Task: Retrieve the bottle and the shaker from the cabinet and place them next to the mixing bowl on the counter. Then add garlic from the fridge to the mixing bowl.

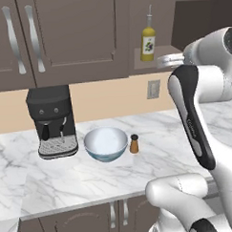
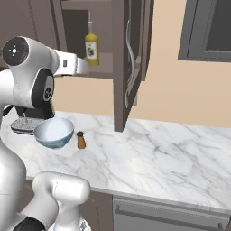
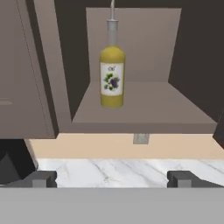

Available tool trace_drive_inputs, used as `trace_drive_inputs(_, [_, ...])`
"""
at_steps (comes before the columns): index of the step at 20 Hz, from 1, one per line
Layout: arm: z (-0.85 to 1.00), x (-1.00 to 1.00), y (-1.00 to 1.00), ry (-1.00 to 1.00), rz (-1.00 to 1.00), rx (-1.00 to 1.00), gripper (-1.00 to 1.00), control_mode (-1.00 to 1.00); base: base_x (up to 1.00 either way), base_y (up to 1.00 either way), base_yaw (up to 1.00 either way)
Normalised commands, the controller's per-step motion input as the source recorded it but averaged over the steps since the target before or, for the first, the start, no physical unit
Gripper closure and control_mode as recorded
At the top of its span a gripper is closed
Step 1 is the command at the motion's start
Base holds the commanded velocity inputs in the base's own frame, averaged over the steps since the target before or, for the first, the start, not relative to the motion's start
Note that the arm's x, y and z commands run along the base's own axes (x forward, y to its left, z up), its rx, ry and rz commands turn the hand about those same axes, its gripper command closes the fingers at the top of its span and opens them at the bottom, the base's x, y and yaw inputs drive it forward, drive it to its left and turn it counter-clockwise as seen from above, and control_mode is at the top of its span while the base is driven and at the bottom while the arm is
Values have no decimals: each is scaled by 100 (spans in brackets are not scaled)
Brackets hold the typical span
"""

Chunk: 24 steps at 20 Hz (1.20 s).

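Looking into the cabinet (image 3: 131,109), I see an open-doored dark grey-brown shelf box, flat and matte, with the bottle (image 3: 112,74) standing upright on it: slim, clear, full of yellow liquid, a labelled front and a narrow neck with a thin pourer. My gripper (image 3: 112,178) sits below and in front of it, well apart, jaws spread wide with nothing between them (both dark fingertips stand far apart at the bottom of the hand view). Under the shelf lies the counter (image 1: 92,176), white marble with grey veins. On it the glossy pale blue-grey mixing bowl (image 1: 105,143) sits round and whitish inside, with the small orange-brown, dark-capped shaker (image 1: 134,144) just beside it.
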Motion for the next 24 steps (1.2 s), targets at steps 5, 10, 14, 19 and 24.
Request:
trace_drive_inputs(5, [22, 5, -8, 0, 1, 1, -100, -100, 0, 0, 0])
trace_drive_inputs(10, [0, 22, -20, 0, 5, 0, -100, -100, 0, 0, 0])
trace_drive_inputs(14, [0, 19, -9, 0, 7, 0, -100, -100, 0, 0, 0])
trace_drive_inputs(19, [0, 48, 0, 0, 1, 0, -100, -100, 0, 0, 0])
trace_drive_inputs(24, [0, 38, 2, 0, 0, 0, -100, -100, 0, 0, 0])
